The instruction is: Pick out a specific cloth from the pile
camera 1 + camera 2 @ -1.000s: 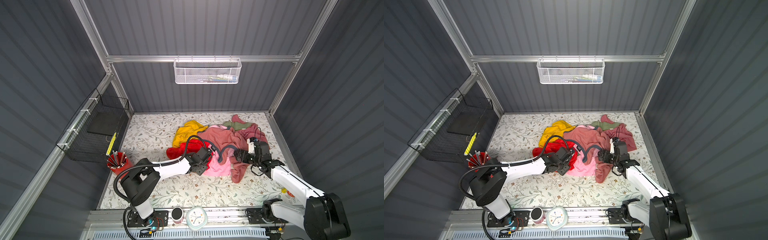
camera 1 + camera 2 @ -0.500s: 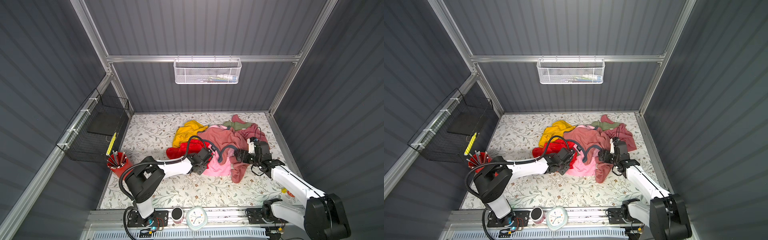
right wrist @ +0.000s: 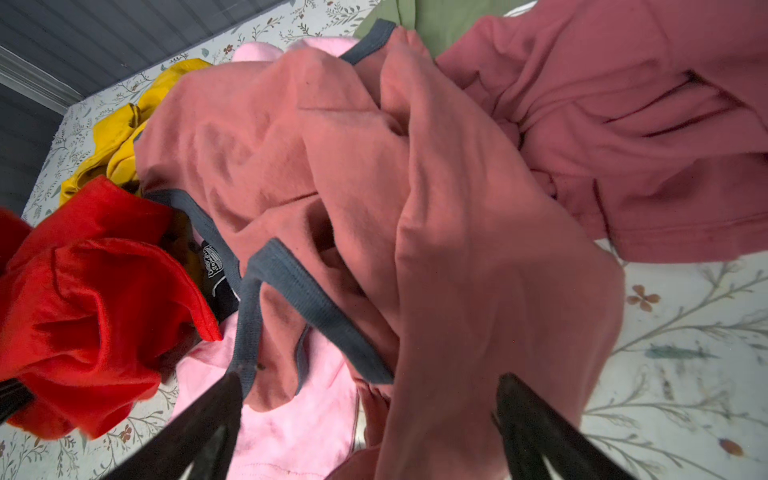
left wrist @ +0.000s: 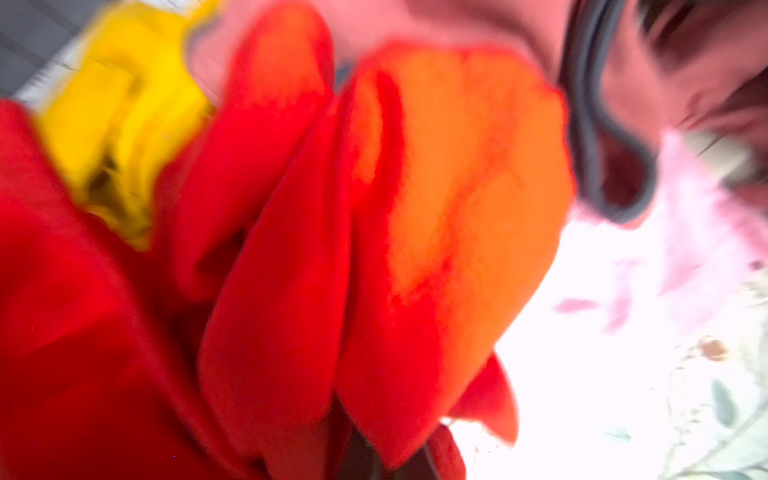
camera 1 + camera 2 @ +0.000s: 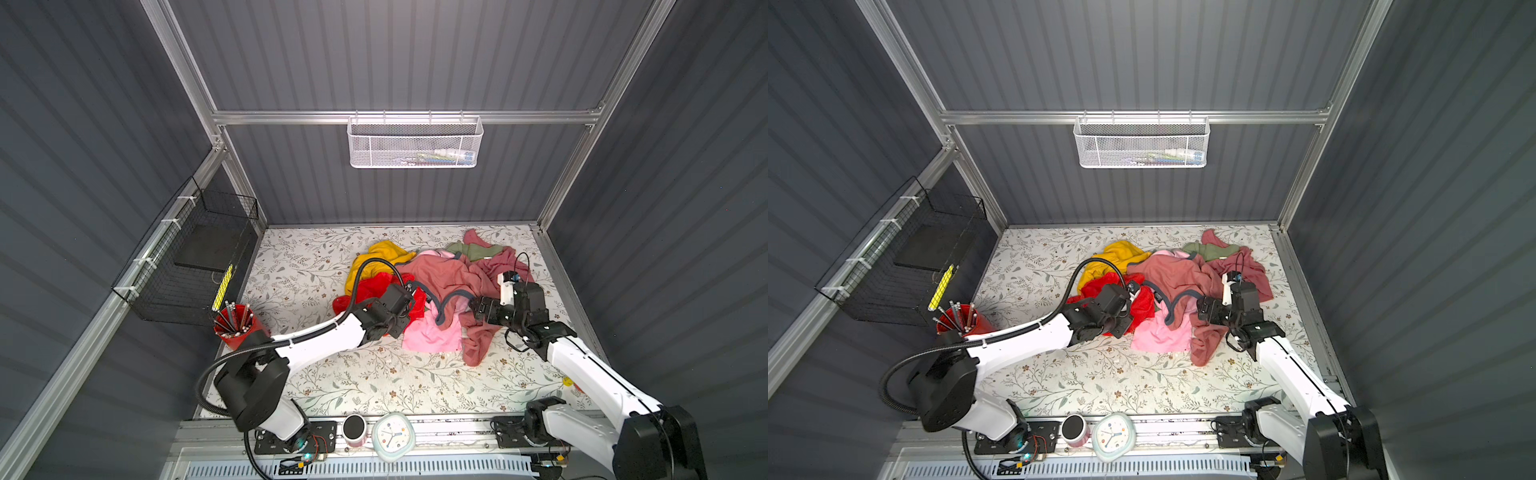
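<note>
Red cloth (image 5: 368,289) is lying at the left edge of the pile (image 5: 478,266) in both top views, beside the rose garment (image 5: 440,276). My left claw (image 5: 406,301) is buried in it, clenched. I am judging that it is gripping the cloth alone. My right claw (image 5: 478,309) is hovering released beside the rose garment.

Left wrist view: folds of the cloth (image 4: 270,270) are filling the frame, blurred, and hiding my fingertips. The yellow shirt (image 4: 124,124) is touching the cloth. Risk: a second layer is getting pinched and dragged out too.

Right wrist view: my right claw (image 3: 368,386) is gaping over the rose garment (image 3: 436,208). Its grey trim (image 3: 299,291) is lying against the cloth (image 3: 95,299). Risk: the trim snagging, or the thin fabric slipping free.
</note>
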Controlling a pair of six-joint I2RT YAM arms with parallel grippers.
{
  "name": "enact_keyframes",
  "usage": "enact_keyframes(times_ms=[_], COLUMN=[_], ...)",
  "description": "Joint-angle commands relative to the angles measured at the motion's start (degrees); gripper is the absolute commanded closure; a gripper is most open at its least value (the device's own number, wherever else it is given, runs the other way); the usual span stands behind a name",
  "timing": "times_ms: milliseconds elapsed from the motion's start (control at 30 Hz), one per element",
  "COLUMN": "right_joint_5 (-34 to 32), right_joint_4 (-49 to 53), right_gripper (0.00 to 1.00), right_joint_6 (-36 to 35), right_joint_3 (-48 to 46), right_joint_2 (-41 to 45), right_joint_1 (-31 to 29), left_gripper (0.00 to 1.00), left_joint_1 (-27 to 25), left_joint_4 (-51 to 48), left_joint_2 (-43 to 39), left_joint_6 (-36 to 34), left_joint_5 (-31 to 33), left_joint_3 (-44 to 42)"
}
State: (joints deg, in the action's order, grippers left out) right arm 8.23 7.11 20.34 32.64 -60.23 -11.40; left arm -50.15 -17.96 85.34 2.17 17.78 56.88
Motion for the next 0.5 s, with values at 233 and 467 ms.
enact_keyframes(times_ms=[233, 467], right_joint_5=[-2.0, -2.8], right_joint_4=[1.5, 4.6], right_gripper=[0.04, 0.05], right_joint_6=[-1.8, -3.2], right_joint_3=[0.3, 2.4], right_joint_2=[6.0, 8.1], right_joint_1=[-0.1, -0.1], left_gripper=[1.00, 1.00], left_joint_1=[-0.8, -0.8], left_joint_4=[-7.1, -8.7], left_joint_2=[-10.9, -14.4], left_joint_6=[-0.1, -8.3], left_joint_5=[9.1, 19.4], left_joint_3=[5.3, 12.2])
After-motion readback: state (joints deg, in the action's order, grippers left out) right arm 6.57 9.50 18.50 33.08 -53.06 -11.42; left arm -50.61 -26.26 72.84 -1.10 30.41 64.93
